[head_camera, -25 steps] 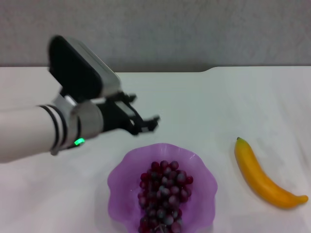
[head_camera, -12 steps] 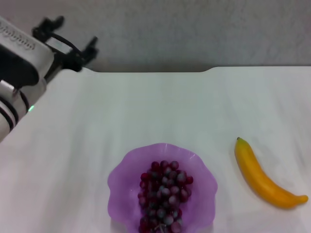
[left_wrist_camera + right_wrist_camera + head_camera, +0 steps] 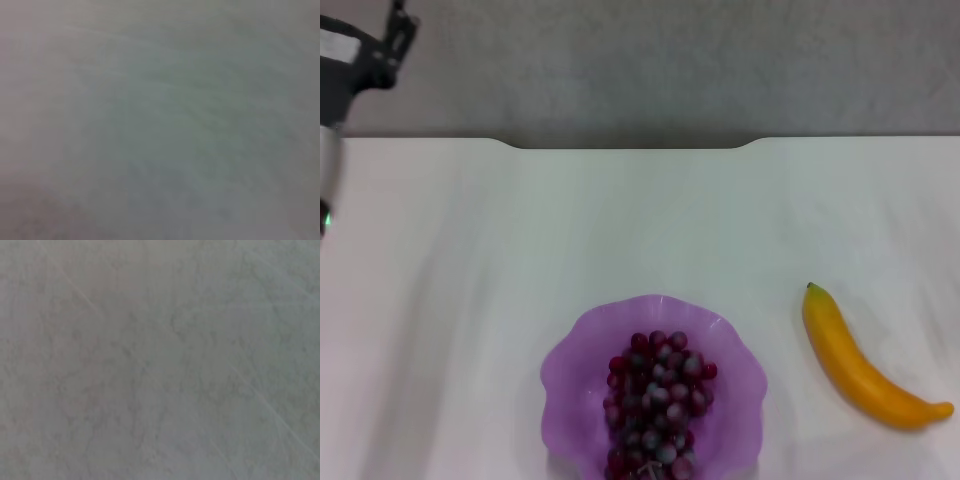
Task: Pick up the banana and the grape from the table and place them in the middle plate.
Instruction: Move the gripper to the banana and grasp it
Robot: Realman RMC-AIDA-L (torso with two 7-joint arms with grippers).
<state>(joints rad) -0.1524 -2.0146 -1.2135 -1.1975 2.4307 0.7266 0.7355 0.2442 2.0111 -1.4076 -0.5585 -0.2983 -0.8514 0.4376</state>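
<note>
Now that the left gripper (image 3: 395, 25) has withdrawn to the frame's upper left, finger state untellable, the grape (image 3: 655, 405) sits in the middle plate (image 3: 570, 365); the banana (image 3: 855, 365) remains at lower right.

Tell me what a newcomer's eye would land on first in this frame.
First the purple middle plate at the near edge of the table, with the grape bunch lying in it. Next the banana, on the table to the plate's right, apart from it. The left gripper is at the far left corner.
</note>
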